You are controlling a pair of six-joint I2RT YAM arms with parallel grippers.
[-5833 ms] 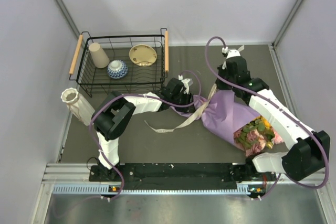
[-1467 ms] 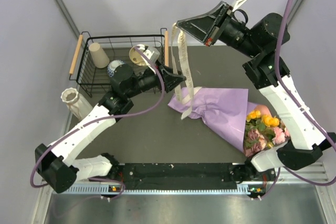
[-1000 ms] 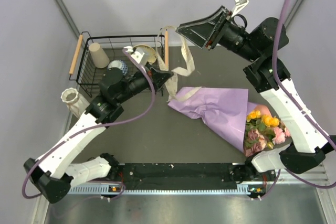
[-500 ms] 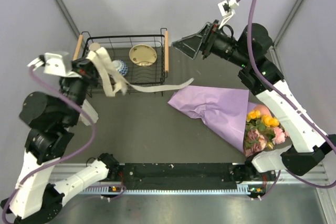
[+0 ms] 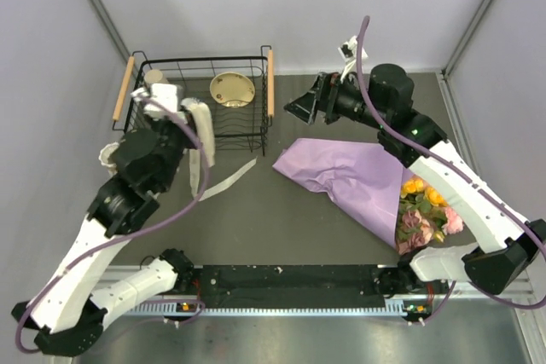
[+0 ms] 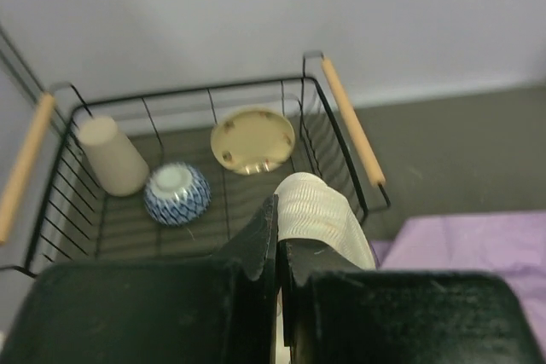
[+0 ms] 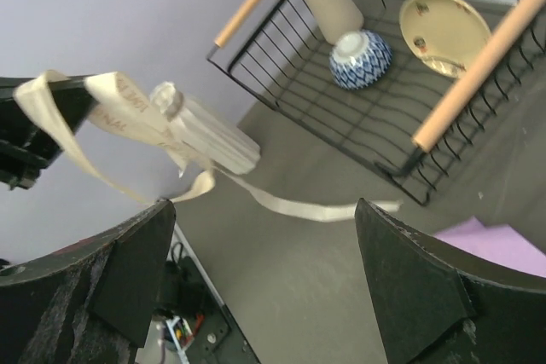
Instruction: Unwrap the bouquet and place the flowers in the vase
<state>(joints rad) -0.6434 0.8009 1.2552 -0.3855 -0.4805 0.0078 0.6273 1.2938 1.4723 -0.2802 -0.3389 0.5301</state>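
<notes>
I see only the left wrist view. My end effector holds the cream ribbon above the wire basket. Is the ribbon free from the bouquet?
Observer: Yes. The cream ribbon trails onto the dark table, and its end lies apart from the lilac-purple paper cone.
Operator: Where is the vase? I cannot see it.
Observer: The tall cream-white ribbed vase is on the table outside the black wire basket, beside its left near corner.
Operator: And the right end effector?
Observer: The right end effector is open and holds nothing.

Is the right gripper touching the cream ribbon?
Apart. The top view shows the open right gripper well clear of the ribbon.
</notes>
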